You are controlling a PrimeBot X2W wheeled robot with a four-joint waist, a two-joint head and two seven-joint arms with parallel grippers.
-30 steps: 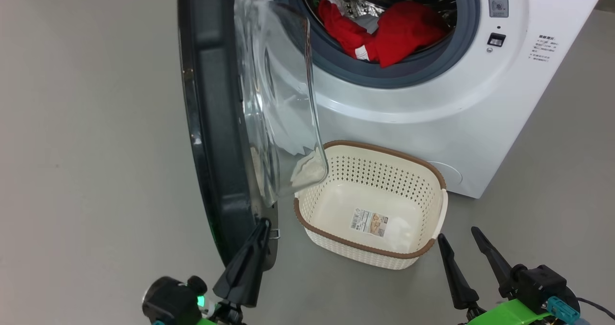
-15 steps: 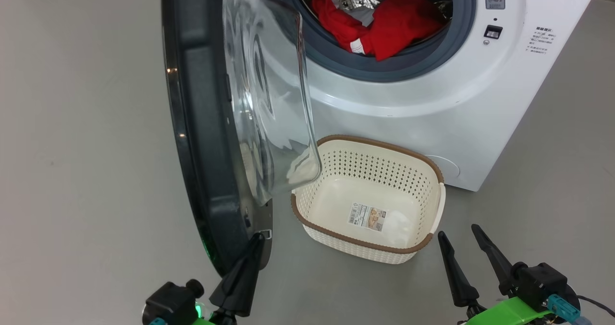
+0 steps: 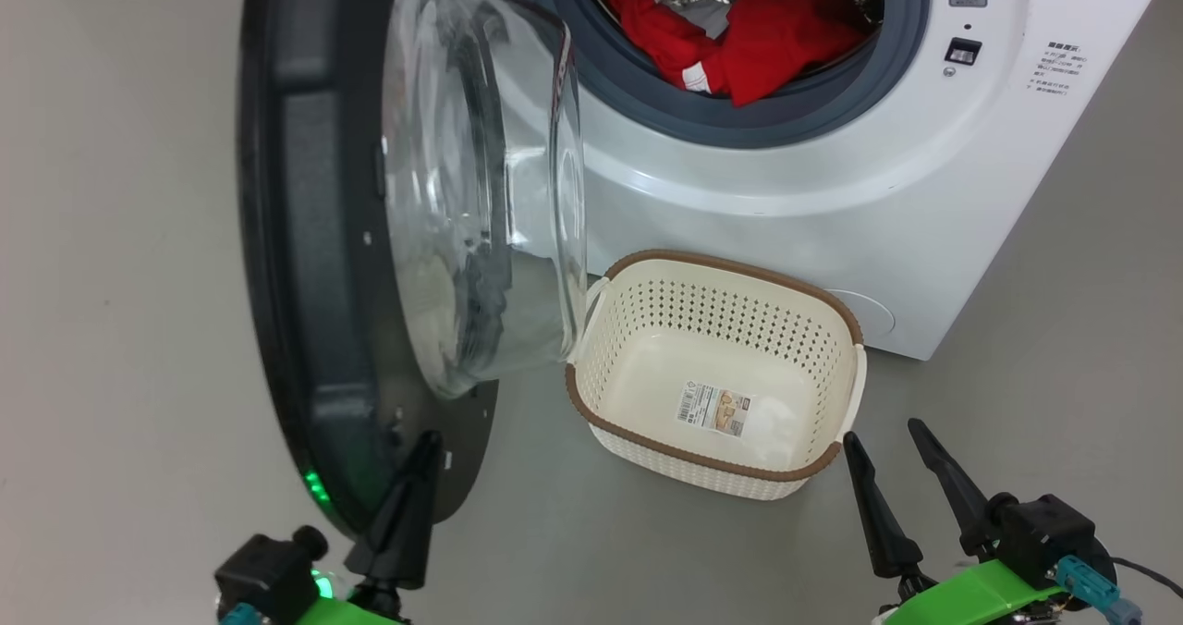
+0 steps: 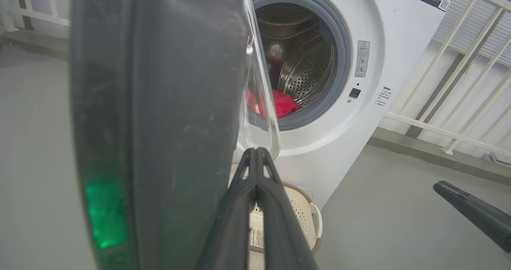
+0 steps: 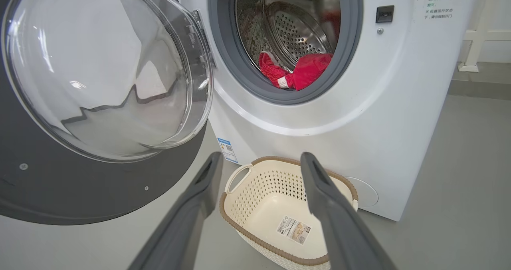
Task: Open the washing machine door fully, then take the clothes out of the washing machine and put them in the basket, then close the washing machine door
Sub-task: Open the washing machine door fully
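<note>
Glossy black plastic ringed the washing machine door point(image 3: 314, 283), a stiff, heavy hinged disc standing at the left of the head view. Its bulging glass bowl point(image 3: 462, 190) looked slick, so the flat inner rim seemed the better place to push. The left claw point(image 3: 427, 445), fingers pressed together on nothing, pointed at that lower rim; contact was unclear. The right claw point(image 3: 883, 433) hung spread wide at lower right. The clothes point(image 3: 767, 38), soft, light and red, lay heaped in the washing machine point(image 3: 832, 200) drum at top, probably easy to pinch by a fold. The perforated cream basket point(image 3: 702, 463) sat on the floor below.

floor point(image 3: 111, 237): grey | standing on it: washing machine point(image 3: 832, 218), basket point(image 3: 702, 475)
</note>
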